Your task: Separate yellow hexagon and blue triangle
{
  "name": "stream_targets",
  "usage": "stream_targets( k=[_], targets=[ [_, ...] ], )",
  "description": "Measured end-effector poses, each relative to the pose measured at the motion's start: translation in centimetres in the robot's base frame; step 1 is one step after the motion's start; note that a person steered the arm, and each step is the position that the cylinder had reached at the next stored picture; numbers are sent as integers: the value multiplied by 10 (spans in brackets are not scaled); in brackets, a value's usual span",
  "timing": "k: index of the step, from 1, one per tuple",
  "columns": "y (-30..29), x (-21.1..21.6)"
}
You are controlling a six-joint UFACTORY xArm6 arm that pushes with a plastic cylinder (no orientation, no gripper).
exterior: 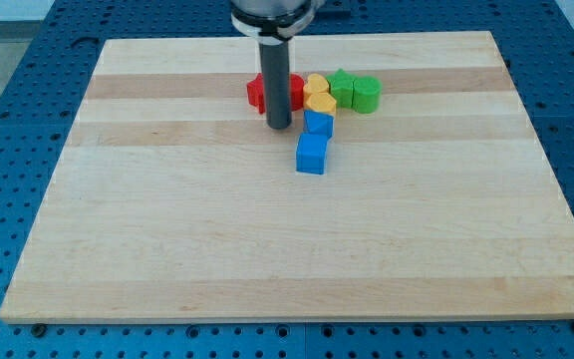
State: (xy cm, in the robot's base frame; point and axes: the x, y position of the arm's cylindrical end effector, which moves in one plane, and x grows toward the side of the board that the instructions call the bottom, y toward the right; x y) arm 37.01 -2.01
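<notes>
My tip (279, 127) rests on the board just left of a blue block (318, 124), which may be the triangle; its shape is hard to make out. A blue cube (311, 154) lies just below that block and touches it. Two yellow blocks sit right of the rod: the upper one (316, 83) looks heart-shaped, and the lower one (320, 101) looks like the hexagon and touches the top of the upper blue block. The rod hides part of the cluster.
A red block (256, 92) lies left of the rod and another red block (296, 93) is partly hidden behind it. Two green blocks (342, 86) (366, 94) sit right of the yellow ones. The wooden board (167, 229) lies on a blue perforated table.
</notes>
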Motion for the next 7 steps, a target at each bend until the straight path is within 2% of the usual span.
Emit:
stream_targets(
  k=[2, 5, 7],
  targets=[
    [17, -4],
    [75, 0],
    [87, 1]
  ],
)
